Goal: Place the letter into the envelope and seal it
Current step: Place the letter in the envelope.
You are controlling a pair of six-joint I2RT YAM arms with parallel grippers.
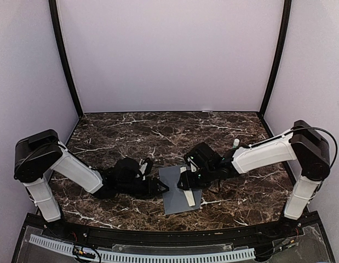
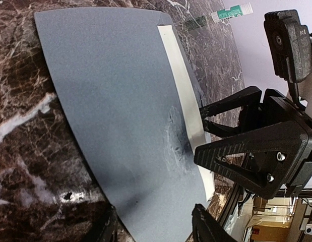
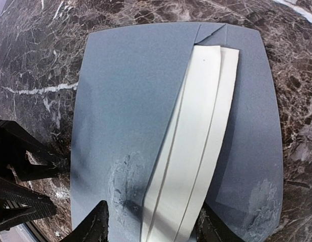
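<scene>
A: Any readable label?
B: Print on the glue stick (image 2: 231,11), upper right in the left wrist view, is too small.
A: Position of the letter (image 3: 196,151)?
B: Partly inside the envelope (image 3: 125,101), frame centre, its left edge hidden. The left gripper (image 2: 154,214) and right gripper (image 3: 151,212) both stand with jaws apart, the right astride the letter.

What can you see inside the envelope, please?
A folded cream letter is partly tucked into the envelope; one long strip shows. The rest lies hidden under its grey front, so its depth cannot be seen.
</scene>
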